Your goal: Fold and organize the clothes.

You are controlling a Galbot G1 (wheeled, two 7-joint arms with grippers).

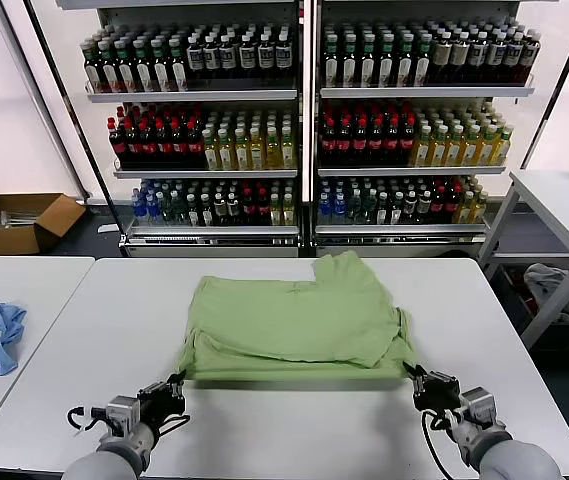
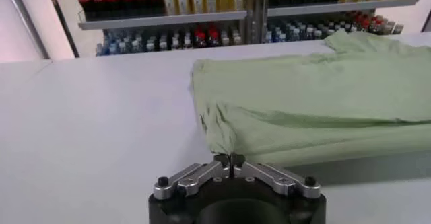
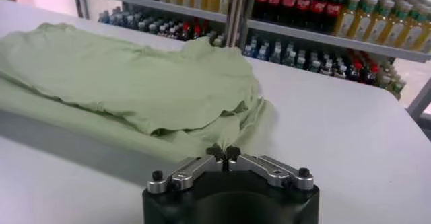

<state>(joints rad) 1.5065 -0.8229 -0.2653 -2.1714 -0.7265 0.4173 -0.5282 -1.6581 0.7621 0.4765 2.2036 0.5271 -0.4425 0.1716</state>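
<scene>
pinching the shirt's (image 1: 299, 320) near corners: left claw (image 1: 176, 383), right claw (image 1: 413, 378).

White tables (image 1: 264, 430) stand before bottle-stocked shelves (image 1: 309, 95); cardboard box (image 1: 14, 220) on floor

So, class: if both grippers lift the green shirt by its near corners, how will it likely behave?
The green shirt is probably floppy: it lies in soft, wrinkled folds. It likely sags between the left gripper and right gripper, each shut on a corner. It seems light, so the folded layers may slide apart.
</scene>
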